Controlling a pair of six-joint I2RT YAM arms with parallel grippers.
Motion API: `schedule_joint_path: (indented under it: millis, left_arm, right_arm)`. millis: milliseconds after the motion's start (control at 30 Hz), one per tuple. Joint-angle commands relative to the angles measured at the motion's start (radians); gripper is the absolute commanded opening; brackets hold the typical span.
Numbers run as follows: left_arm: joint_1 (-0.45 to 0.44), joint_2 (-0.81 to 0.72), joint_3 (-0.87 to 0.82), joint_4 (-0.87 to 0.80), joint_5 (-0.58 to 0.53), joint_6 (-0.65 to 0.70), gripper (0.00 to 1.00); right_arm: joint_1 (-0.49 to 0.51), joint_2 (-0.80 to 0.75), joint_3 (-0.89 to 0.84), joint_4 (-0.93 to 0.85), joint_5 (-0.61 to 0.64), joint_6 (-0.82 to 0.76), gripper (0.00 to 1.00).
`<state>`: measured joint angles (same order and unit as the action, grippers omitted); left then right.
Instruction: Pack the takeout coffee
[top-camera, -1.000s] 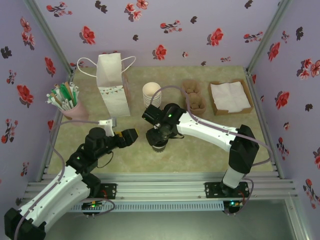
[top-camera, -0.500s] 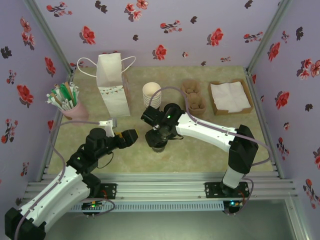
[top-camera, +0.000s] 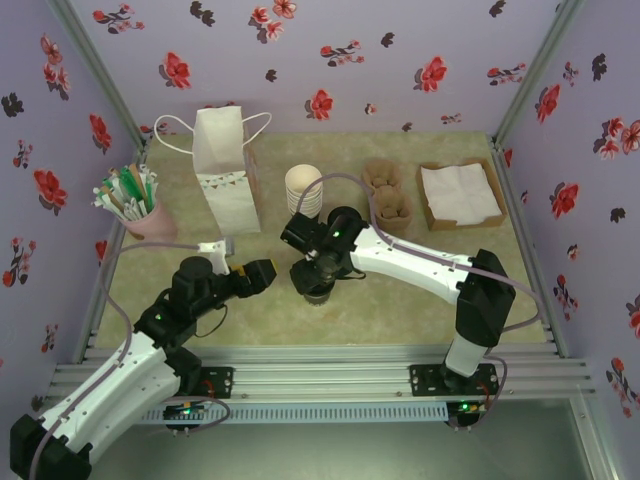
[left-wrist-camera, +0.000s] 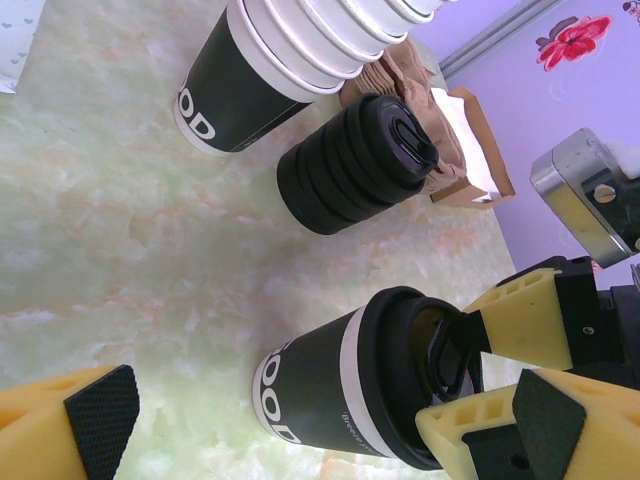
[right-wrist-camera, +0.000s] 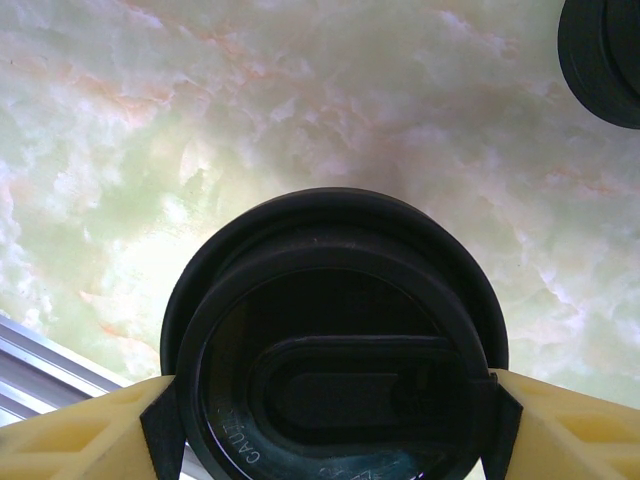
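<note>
The takeout coffee (top-camera: 318, 292), a dark paper cup with a black lid (right-wrist-camera: 335, 300), stands on the table's front middle. My right gripper (top-camera: 316, 272) comes down on it from above, shut on the lid, with a pad on either side of the rim (right-wrist-camera: 333, 430). In the left wrist view the cup (left-wrist-camera: 330, 385) is upright on the marbled top, the right arm's yellow fingers (left-wrist-camera: 520, 315) clamped at its lid. My left gripper (top-camera: 262, 272) hovers just left of the cup, open and empty (left-wrist-camera: 325, 430). The white paper bag (top-camera: 226, 175) stands upright at the back left.
A stack of cream-rimmed cups (top-camera: 303, 185) and a squat stack of black lids (left-wrist-camera: 355, 160) sit just behind the coffee. Brown paper items (top-camera: 390, 195) and a napkin box (top-camera: 460, 195) are at the back right. A pink cup of straws (top-camera: 135, 210) stands far left.
My right gripper has edged slightly to the left, still clamped on the coffee's lid. The left arm has held its place.
</note>
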<state>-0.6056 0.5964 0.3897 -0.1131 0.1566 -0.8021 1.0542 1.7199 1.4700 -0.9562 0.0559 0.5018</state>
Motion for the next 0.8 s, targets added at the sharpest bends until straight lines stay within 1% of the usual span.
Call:
schedule_joint_path:
  millis: [0, 400, 767]
  left_arm:
    - [0.006, 0.003, -0.009, 0.027, -0.02, 0.005, 0.99]
    - [0.008, 0.009, -0.011, 0.031, -0.019, 0.006, 0.99]
    - [0.008, 0.022, -0.015, 0.041, -0.02, 0.006, 0.99]
  right_arm:
    - [0.016, 0.042, -0.002, -0.046, 0.016, 0.004, 0.74]
    - [0.028, 0.005, -0.063, -0.037, 0.024, 0.024, 0.74]
    - [0.033, -0.022, -0.164, 0.022, 0.019, 0.015, 0.74]
